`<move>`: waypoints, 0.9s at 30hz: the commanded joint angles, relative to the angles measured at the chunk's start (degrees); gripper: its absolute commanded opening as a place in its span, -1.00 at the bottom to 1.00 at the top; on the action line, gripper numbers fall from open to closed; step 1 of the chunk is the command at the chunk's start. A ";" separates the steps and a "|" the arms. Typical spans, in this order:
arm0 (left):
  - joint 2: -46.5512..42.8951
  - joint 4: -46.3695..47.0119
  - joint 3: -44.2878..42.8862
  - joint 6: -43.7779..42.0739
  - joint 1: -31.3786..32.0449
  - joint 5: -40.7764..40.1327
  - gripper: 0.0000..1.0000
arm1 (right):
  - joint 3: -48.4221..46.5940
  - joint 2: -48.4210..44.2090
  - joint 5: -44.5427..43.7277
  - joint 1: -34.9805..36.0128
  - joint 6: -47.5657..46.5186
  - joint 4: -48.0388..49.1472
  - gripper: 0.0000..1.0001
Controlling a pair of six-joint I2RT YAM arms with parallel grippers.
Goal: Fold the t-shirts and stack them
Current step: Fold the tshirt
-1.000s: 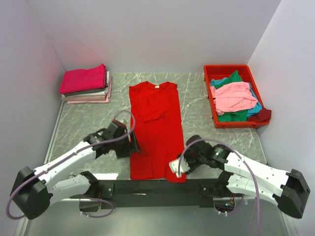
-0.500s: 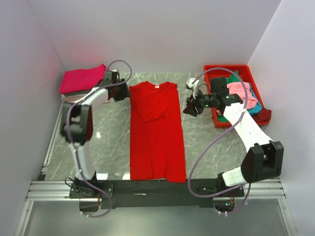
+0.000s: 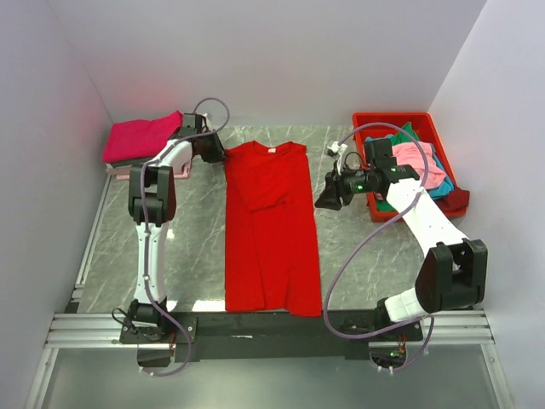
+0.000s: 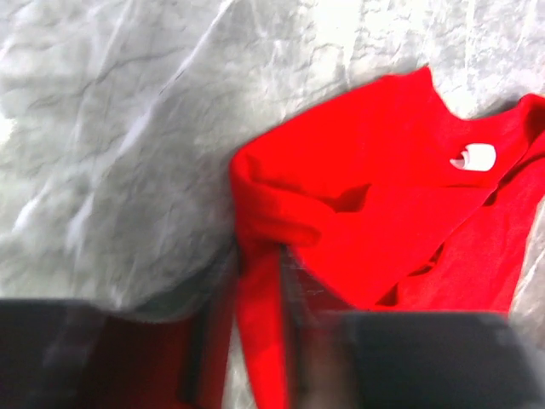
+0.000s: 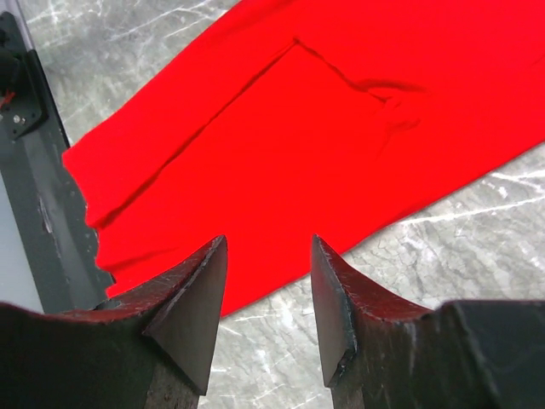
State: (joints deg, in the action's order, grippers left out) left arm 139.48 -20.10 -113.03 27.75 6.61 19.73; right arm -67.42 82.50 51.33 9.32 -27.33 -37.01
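Count: 1 red tee point(image 3: 271, 223) flat; 1 folded stack point(image 3: 140, 139); 1 bin point(image 3: 375, 116); R claw point(image 3: 324, 201) released; L claw point(image 3: 219, 155) can't tell.

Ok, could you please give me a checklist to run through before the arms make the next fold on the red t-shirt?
1. Red t-shirt lies as a long strip with its sleeves folded in: ok.
2. Left gripper is at the shirt's far left shoulder corner: ok.
3. Left gripper has a firm hold on the cloth: cannot tell, because its wrist view is blurred.
4. Right gripper has the opposite corner: not ok. Its jaws are open and empty, and it is off the shirt's right edge.
5. Folded stack, magenta on top, sits clear of the shirt at the far left: ok.
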 commanded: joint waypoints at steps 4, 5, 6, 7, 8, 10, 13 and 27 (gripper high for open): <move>6.85 -2.67 -8.86 0.99 -0.37 4.62 -0.99 | -0.61 0.91 2.02 -1.23 1.40 0.01 0.01; 7.38 -1.97 -9.22 2.21 -0.37 3.49 -0.99 | -0.52 1.00 1.93 -1.24 1.40 -0.07 0.01; 7.39 -1.09 -9.48 3.09 -0.46 2.78 -0.99 | -0.52 1.08 1.67 -1.32 1.23 -0.34 0.01; 7.65 0.66 -9.83 4.06 -0.89 2.51 -0.99 | -0.52 1.08 1.23 -1.41 1.23 -0.51 0.01; 8.43 0.93 -10.36 6.16 -1.07 1.81 -0.99 | -0.52 1.26 0.88 -1.41 1.23 -0.51 0.01; 9.66 1.03 -13.78 7.93 -1.42 0.93 -0.99 | -0.52 1.44 0.53 -1.50 1.32 -0.69 0.01; 12.21 1.29 -18.44 11.00 -1.95 -0.48 -0.99 | -0.43 1.87 -0.96 -1.50 1.75 -0.43 0.01; 4.24 4.37 -15.05 9.62 -3.62 4.53 -0.15 | -18.07 25.28 -18.11 -1.50 23.89 4.51 0.08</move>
State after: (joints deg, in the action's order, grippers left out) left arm 152.11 -16.10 -131.26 40.93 3.18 23.16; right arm -76.01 99.37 38.92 8.25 -13.23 -35.38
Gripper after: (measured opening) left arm 0.411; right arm 0.537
